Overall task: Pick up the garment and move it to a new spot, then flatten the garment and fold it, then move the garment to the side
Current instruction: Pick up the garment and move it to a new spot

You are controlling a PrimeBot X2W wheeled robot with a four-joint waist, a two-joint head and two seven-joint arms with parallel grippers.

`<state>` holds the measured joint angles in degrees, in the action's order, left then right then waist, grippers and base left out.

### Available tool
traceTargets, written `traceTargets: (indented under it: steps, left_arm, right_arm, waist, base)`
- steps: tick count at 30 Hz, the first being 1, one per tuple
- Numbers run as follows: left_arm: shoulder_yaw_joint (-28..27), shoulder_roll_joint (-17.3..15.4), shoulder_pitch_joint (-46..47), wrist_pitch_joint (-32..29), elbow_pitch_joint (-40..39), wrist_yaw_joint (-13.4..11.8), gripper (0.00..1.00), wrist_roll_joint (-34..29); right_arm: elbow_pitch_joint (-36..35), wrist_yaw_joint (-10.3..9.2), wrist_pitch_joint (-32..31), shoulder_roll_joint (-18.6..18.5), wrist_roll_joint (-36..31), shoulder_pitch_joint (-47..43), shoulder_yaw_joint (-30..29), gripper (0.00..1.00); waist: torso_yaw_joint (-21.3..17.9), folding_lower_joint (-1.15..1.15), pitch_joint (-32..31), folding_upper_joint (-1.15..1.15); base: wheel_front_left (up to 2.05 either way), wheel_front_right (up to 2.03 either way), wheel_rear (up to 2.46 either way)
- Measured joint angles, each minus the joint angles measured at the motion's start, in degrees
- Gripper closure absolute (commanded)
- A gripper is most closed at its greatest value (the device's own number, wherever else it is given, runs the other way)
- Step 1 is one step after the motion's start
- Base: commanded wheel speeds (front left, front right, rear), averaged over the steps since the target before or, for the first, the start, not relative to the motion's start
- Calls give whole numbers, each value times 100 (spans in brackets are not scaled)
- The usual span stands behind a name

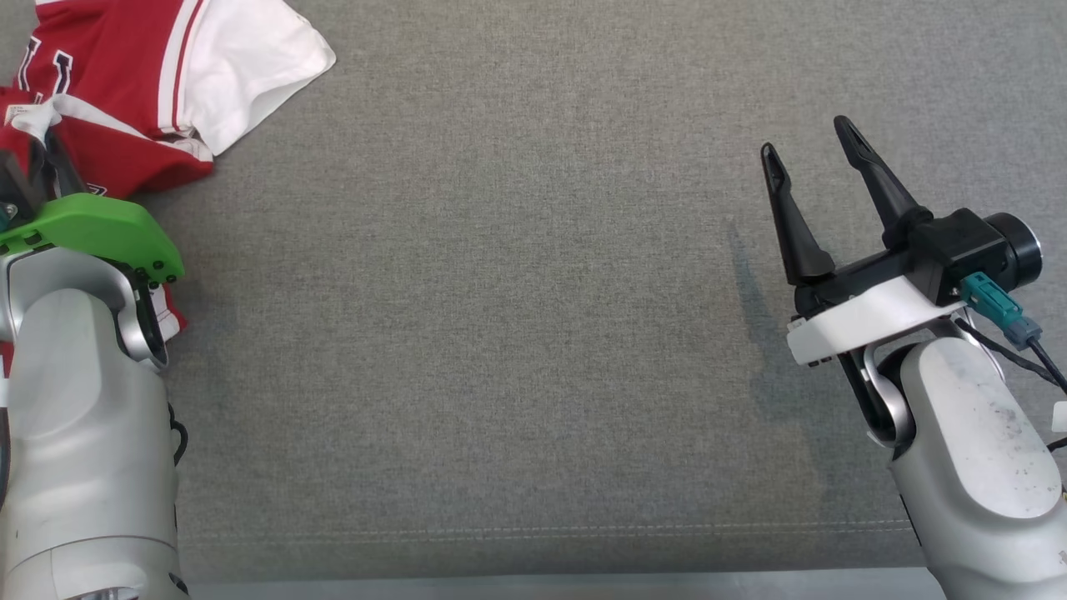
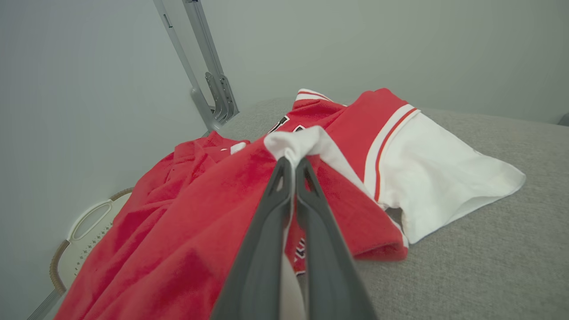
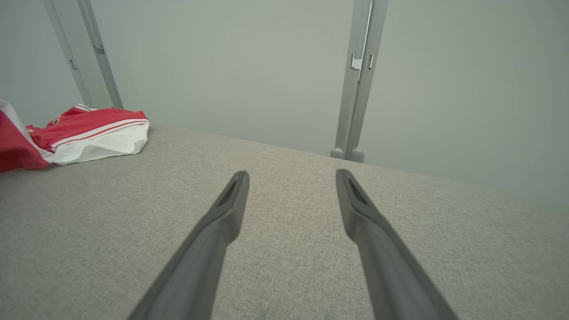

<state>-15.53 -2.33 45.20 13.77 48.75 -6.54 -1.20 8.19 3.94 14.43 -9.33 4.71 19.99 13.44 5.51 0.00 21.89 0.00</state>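
The garment (image 1: pixel 125 100) — a red jersey with white sleeves and striped trim — lies crumpled at the far left corner of the grey cloth surface (image 1: pixel 533 333), with one white sleeve (image 1: pixel 258 58) spread out toward the right. The left gripper (image 2: pixel 293 162) has its two dark fingers pressed together on a raised white fold of the garment, pinching it, and red cloth falls away on both sides of them. The right gripper (image 1: pixel 806 137) hovers over bare surface at the right, well apart from the garment, its fingers spread wide with nothing between them. Beyond the surface's left edge sits a pale perforated basket (image 2: pixel 84 231) — lower than the tabletop. Grey metal posts (image 3: pixel 360 80) stand at the far edge against a plain wall
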Motion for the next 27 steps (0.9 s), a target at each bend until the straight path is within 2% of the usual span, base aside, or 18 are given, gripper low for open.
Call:
traceTargets:
  steps: [2, 11, 14, 20, 23, 27]
  left_arm:
    - [49, 8, 0, 15, -9, 37, 100, 5]
    - [463, 116, 18, 66, -438, 491, 100, 58]
    - [664, 143, 139, 66, -673, 710, 100, 156]
    - [973, 146, 253, 66, -1113, 965, 100, 405]
    - [1315, 142, 275, 66, -1226, 1138, 100, 780]
    - [1945, 141, 347, 66, -1430, 1212, 100, 1405]
  right_arm:
    - [27, -1, 0, 37, 52, -9, -9, 0]
    - [168, -59, 0, 166, 177, -208, -110, 0]
    - [231, -75, 0, 210, 192, -343, -115, 0]
    - [333, -100, 0, 276, 208, -556, -111, 0]
    - [350, -100, 0, 320, 219, -638, -57, 0]
    - [383, -98, 0, 352, 219, -671, -19, 0]
  waist:
    - [6, 0, -88, 0]
    - [-31, 0, -572, 0]
    - [-111, 0, -798, 0]
    - [-347, 0, -1093, 0]
    - [-522, 0, -1210, 0]
    - [-799, 0, -1343, 0]
  base:
    - [0, 0, 0]
    - [0, 0, 0]
    - [0, 0, 0]
    - [0, 0, 0]
    - [0, 0, 0]
    - [0, 0, 0]
